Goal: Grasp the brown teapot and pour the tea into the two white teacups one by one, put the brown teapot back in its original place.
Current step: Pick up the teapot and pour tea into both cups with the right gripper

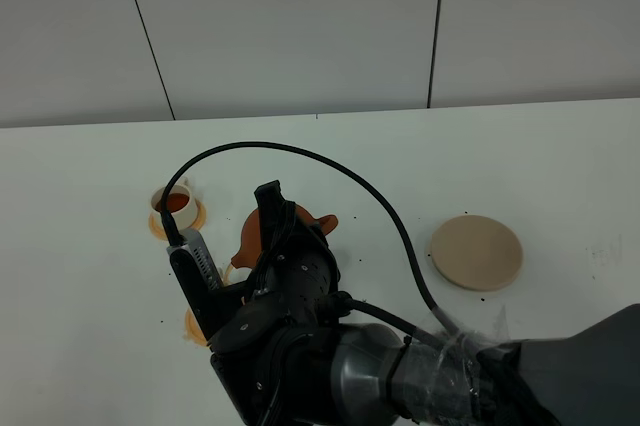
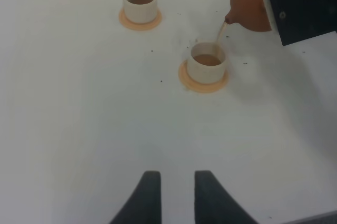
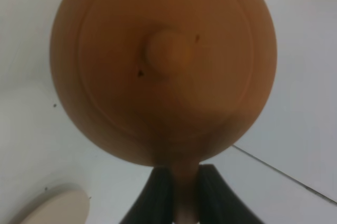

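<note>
Right fingers [image 3: 178, 192] clamped on the handle of the brown teapot [image 3: 163, 66]; pot lifted off the white bench [image 2: 79, 119] and tipped, lid knob facing the wrist camera. Left fingers [image 2: 172, 195] parted, holding nothing, hovering over bare bench short of the cups. Teapot spout sits just above the nearer cup [image 2: 207, 62], a thin stream of tea running from spout into it; brown tea visible inside. Farther cup [image 2: 140, 4], well apart from the teapot, also holds tea. Each cup stands on an orange saucer. Beige coaster [image 1: 477, 251] lies bare, well right of the teapot.
</note>
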You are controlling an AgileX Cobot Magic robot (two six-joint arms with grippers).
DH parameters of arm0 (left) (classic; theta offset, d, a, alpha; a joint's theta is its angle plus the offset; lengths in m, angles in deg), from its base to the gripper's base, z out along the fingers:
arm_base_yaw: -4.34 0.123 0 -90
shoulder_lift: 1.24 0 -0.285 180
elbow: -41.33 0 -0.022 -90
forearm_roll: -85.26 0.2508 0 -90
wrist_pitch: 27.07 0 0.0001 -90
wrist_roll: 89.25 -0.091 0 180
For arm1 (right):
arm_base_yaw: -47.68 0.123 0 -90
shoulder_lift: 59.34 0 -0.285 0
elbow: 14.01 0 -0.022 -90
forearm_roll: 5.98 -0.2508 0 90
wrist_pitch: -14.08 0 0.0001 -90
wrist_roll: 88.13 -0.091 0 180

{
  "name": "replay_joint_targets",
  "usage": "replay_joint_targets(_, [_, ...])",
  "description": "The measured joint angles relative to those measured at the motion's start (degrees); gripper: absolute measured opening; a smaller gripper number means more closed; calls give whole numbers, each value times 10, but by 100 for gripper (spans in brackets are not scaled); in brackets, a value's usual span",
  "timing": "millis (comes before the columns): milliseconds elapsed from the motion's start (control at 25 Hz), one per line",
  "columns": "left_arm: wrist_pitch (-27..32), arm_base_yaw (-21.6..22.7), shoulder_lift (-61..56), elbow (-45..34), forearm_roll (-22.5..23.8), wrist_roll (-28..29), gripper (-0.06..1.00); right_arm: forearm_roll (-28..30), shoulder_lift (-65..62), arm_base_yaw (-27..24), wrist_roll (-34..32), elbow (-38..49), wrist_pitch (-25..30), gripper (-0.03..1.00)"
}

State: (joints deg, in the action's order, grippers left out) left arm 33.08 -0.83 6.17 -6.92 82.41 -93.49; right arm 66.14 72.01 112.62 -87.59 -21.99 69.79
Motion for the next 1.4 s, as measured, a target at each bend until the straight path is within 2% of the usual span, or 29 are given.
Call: replay_joint_targets(1400, [0, 0, 0, 0, 0, 0, 23, -1, 0, 10, 2, 0, -4, 10])
